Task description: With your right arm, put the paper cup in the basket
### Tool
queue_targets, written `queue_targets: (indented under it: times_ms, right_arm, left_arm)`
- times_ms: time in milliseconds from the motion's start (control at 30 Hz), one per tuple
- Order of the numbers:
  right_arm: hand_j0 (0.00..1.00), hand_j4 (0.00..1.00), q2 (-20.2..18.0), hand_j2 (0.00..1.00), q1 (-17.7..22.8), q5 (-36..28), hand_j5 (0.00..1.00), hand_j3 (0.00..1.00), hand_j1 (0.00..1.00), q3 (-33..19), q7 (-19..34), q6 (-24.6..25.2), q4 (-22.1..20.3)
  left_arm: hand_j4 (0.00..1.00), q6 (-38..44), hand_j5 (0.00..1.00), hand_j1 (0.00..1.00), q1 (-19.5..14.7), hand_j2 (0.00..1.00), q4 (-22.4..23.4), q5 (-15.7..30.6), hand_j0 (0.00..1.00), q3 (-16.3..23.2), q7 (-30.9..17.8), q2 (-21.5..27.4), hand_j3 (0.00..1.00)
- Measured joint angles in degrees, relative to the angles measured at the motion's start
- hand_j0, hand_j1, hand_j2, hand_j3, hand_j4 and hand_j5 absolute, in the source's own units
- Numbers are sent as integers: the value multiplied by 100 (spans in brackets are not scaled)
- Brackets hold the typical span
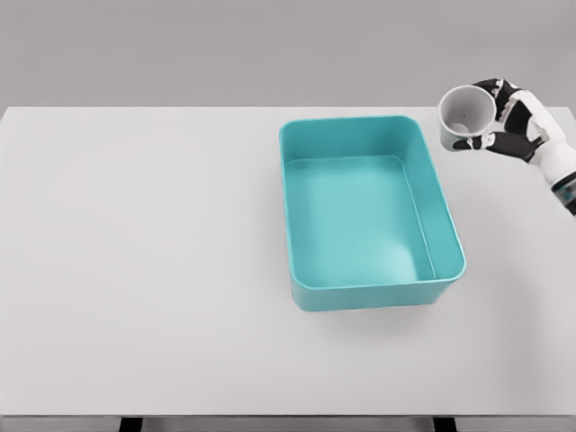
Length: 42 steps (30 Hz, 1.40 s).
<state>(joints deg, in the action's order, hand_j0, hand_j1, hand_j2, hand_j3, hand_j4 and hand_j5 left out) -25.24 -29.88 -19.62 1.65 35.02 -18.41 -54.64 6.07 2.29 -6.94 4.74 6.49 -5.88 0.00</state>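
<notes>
Right robot hand (515,126) grips paper cup (465,118) tilted, mouth facing the camera.

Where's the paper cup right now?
Head view, upper right: the paper cup is held in the right hand, just right of the teal basket's far corner.

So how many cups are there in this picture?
1. The paper cup is held in the right hand, off the basket's far right corner and not over it. Nothing in view could hide another.

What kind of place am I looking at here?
Probably a simulated test bench, not a real room: a bare white table against a plain grey backdrop, one teal basket, and a robot's right hand holding a paper cup.
</notes>
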Motion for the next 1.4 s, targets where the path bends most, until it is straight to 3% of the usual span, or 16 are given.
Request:
queue_targets:
  times_ms: [367, 833, 1400]
  right_arm:
    - [47, 47, -29, 47, 193, 136, 47, 47, 47, 50, 1, -349, -1044]
    - [47, 47, -3, 47, 114, 1000, 47, 47, 47, 541, 2, -382, -2165]
    - [47, 47, -162, 47, -17, 2413, 47, 47, 47, 1567, 2, -500, -2425]
  left_arm:
    - [100, 0, 100, 100, 0, 100, -1, 0, 100, 0, 0, 0, 100]
    - [100, 0, 100, 100, 0, 100, 0, 0, 100, 0, 0, 0, 100]
    - [100, 1, 100, 100, 0, 100, -1, 0, 100, 0, 0, 0, 100]
